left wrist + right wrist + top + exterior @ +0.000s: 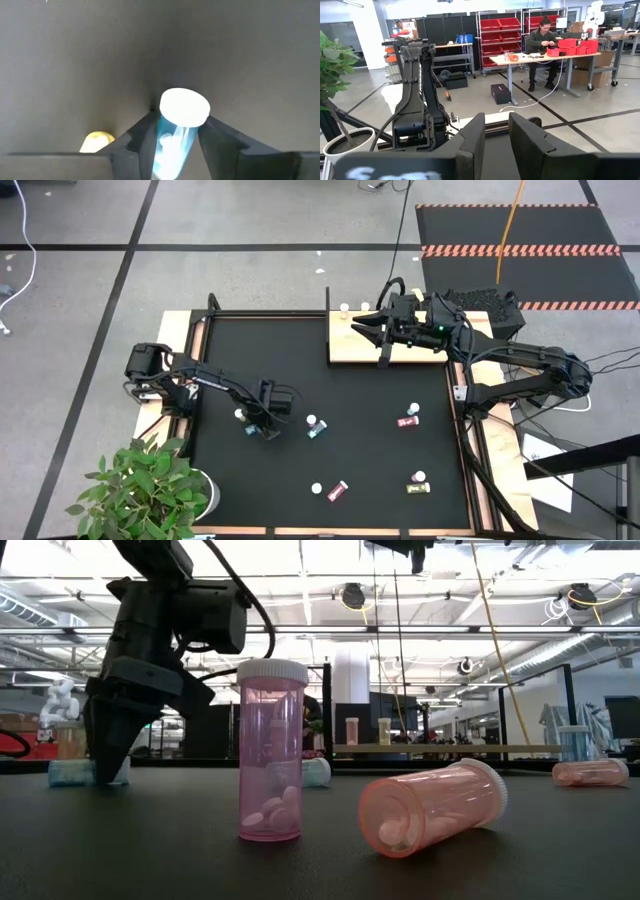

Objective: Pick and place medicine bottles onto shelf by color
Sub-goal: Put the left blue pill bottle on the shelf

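Note:
A blue bottle (172, 147) with a white cap (184, 106) lies on its side on the black mat (300, 360), at its left. My left gripper (179, 119) points down over it (258, 423), shut on its body. Other bottles are on the mat: a teal one (315, 427), a red one (407, 419), a yellow-green one (418, 484), a lying pink one (435, 805) and an upright pink one (271, 750). My right gripper (362, 326) hangs level above the wooden shelf (400, 352) at the far right, open, with nothing between its fingers (472, 145). My left gripper pinches the blue bottle's body (167, 150), just behind the cap, between its two fingers (140, 145). The fingers come from above, pointing down, and lie across the bottle. The bottle rests on its side on the mat (70, 773), its cap end sticking out past the fingers.
A white-capped bottle (344, 309) stands on the shelf's far left corner. A potted plant (150, 485) sits at the near left corner. A wooden frame (455, 430) edges the mat. Beyond the table a person (543, 42) sits at a bench.

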Controlling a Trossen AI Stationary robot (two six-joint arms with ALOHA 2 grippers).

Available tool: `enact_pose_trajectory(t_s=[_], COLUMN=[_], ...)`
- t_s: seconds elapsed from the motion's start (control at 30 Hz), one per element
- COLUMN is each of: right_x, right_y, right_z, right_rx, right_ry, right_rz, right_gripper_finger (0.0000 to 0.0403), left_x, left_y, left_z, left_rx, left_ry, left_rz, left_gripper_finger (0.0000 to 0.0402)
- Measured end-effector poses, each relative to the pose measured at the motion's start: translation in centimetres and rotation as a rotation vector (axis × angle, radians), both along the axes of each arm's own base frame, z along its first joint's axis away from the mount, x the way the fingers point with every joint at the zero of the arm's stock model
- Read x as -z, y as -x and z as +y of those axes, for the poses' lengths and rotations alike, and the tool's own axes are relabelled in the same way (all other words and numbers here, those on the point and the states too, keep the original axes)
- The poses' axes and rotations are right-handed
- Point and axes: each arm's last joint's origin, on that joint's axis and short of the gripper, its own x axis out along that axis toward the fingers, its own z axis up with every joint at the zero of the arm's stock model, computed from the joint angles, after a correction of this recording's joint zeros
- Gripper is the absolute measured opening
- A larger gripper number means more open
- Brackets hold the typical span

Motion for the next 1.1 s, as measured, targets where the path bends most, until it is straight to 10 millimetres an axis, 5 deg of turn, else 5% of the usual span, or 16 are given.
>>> enact_pose_trajectory(t_s=[0.27, 0.5, 0.73, 0.93, 1.1], right_x=[-1.2, -1.0, 2.9, 3.0, 2.8], right_y=[2.0, 3.7, 3.0, 2.6, 2.2], right_z=[-0.6, -2.3, -3.3, -2.3, -0.8], right_rx=[0.108, 0.118, 0.034, -0.151, -0.301], right_ry=[0.114, -0.029, -0.237, -0.37, -0.253], right_rz=[-0.017, 0.014, 0.299, 0.3, 0.302], right_gripper_finger=[0.0079, 0.0079, 0.0094, 0.0154, 0.0204], left_x=[-0.7, -3.1, -7.8, -13.0, -16.8], left_y=[-1.0, -3.2, -6.2, -8.4, -9.5], left_z=[0.6, 0.8, 1.5, 1.9, 2.2], left_rx=[-0.056, 0.0, 0.15, 0.364, 0.545], left_ry=[0.003, 0.006, -0.063, -0.246, -0.356], left_rz=[-0.055, -0.171, -0.383, -0.579, -0.721], left_gripper_finger=[0.011, 0.0111, 0.0111, 0.0111, 0.0111])
